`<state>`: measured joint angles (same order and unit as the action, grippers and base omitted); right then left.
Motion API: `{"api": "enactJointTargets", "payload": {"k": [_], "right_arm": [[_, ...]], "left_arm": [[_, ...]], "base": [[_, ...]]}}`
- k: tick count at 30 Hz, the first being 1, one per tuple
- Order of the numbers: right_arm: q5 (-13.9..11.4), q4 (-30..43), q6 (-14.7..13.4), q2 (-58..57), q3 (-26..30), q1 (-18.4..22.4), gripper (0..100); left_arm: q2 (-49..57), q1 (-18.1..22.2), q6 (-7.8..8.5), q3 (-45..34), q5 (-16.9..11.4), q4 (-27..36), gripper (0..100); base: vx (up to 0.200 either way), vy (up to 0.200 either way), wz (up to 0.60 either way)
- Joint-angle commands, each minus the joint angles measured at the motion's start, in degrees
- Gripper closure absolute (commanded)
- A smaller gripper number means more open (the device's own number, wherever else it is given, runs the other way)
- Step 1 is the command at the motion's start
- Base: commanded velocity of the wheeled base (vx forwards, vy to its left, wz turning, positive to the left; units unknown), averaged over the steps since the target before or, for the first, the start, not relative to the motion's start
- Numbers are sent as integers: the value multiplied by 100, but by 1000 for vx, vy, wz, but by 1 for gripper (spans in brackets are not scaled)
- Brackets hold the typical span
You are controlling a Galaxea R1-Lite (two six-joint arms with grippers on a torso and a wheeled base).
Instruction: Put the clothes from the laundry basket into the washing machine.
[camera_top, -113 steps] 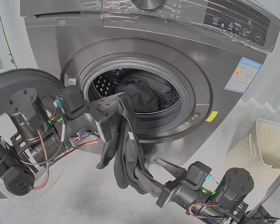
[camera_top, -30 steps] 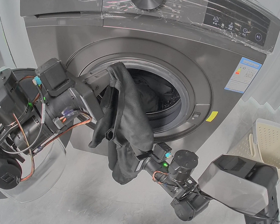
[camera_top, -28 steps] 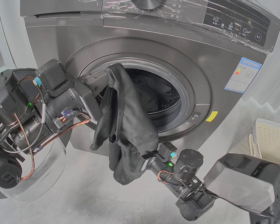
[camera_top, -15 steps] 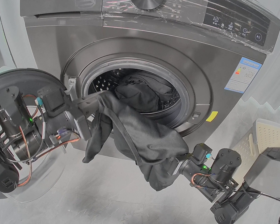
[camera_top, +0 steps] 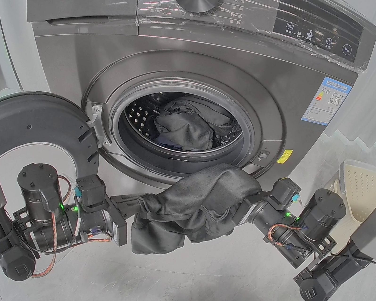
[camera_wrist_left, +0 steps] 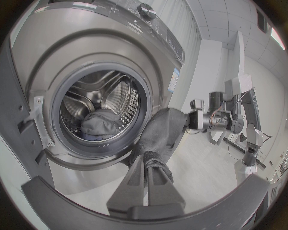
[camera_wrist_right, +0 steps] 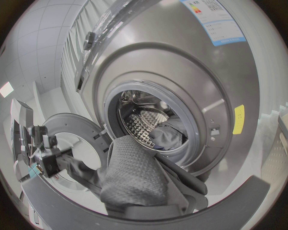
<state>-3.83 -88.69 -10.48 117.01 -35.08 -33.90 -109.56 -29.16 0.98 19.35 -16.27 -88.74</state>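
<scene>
Clothes (camera_top: 188, 122) lie in a dark heap inside the drum (camera_top: 139, 113) of the washing machine (camera_top: 190, 58). In the head view the round door (camera_top: 31, 116) is swung wide open on the left. One more dark grey garment (camera_top: 194, 197) hangs in front of the machine, just below the round opening and not inside it. It stretches between the two grippers and sags in the middle. The left gripper (camera_top: 139, 203) is low, near the open door, and is closed tight on one end of the garment. The other end lies over the right gripper (camera_top: 244, 205), which sits higher. This gripper is closed on the garment. The cream laundry basket (camera_top: 368, 185) stands on the floor to the right of the machine, behind the right arm.

In the left wrist view the two fingers (camera_wrist_left: 135, 182) are pressed together, with a bunched bit of the garment pinched between their tips. From there the cloth runs to the right gripper, farther off. The heap rests at the bottom of the shiny drum.

In the right wrist view the garment is draped over the gripper in thick folds, near the lower rim of the opening. Farther off, the left gripper holds the other end in front of the open door. A yellow sticker (camera_wrist_right: 239, 119) is on the machine's front beside the opening
</scene>
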Motion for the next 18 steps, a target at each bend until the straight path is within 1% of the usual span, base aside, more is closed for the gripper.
{"api": "enactJointTargets", "payload": {"k": [1,4,5,12,14,15,17,18], "right_arm": [[-4,0,-6,-178,-7,-73,100],[5,-8,-6,-178,-7,-73,100],[5,0,-6,-178,-7,-73,100],[22,-8,-6,-134,-7,-46,100],[40,0,-59,-134,-51,-11,100],[40,0,-77,-134,-86,6,100],[102,0,-85,-143,-157,24,100],[163,0,-112,-152,-209,42,100]], "left_arm": [[-277,-28,8,-45,1,-3,100],[-277,-20,8,-36,-7,-3,100],[-277,-20,8,-36,-7,-3,0],[-356,-28,8,-142,-7,-3,0],[-356,-72,17,-247,-7,-3,0],[-365,-90,43,-300,-7,-3,0],[-400,-90,157,-397,-16,-3,0],[-479,-90,289,-467,-16,-3,0]], "base": [[0,0,0],[0,0,0],[0,0,0],[0,0,0],[0,0,0],[0,0,0],[0,0,0],[0,0,0]]}}
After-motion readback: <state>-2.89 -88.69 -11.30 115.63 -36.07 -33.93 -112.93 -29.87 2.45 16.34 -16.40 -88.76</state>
